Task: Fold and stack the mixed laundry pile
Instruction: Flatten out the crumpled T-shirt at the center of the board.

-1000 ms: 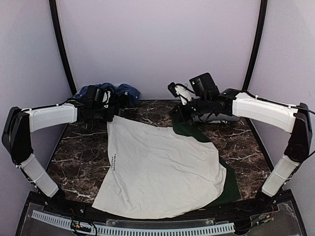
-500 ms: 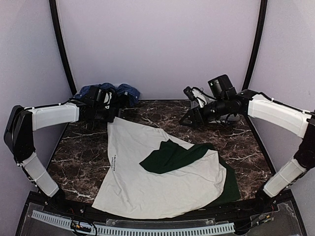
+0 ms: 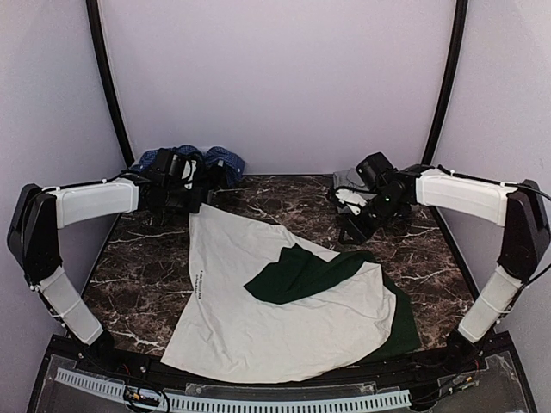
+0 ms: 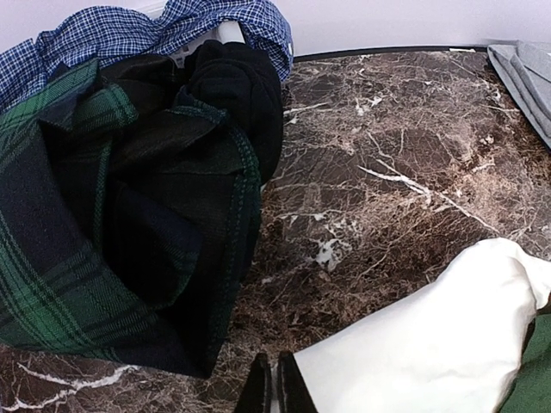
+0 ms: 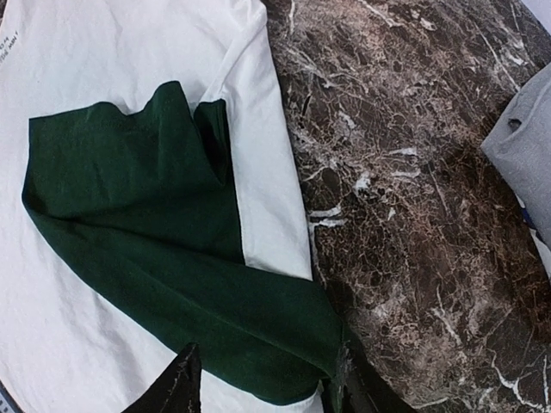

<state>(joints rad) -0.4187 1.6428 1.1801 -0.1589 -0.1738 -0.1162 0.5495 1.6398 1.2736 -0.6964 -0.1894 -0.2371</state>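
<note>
Soft even overhead light, white tee (image 3: 258, 323) bright, faint shadows, sharp focus throughout

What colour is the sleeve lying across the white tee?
Dark green sleeve; the right wrist view shows it best.

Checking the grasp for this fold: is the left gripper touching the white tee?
Touching. In the left wrist view the tee butts against the shut jaws of the left gripper, with no gap.
</note>
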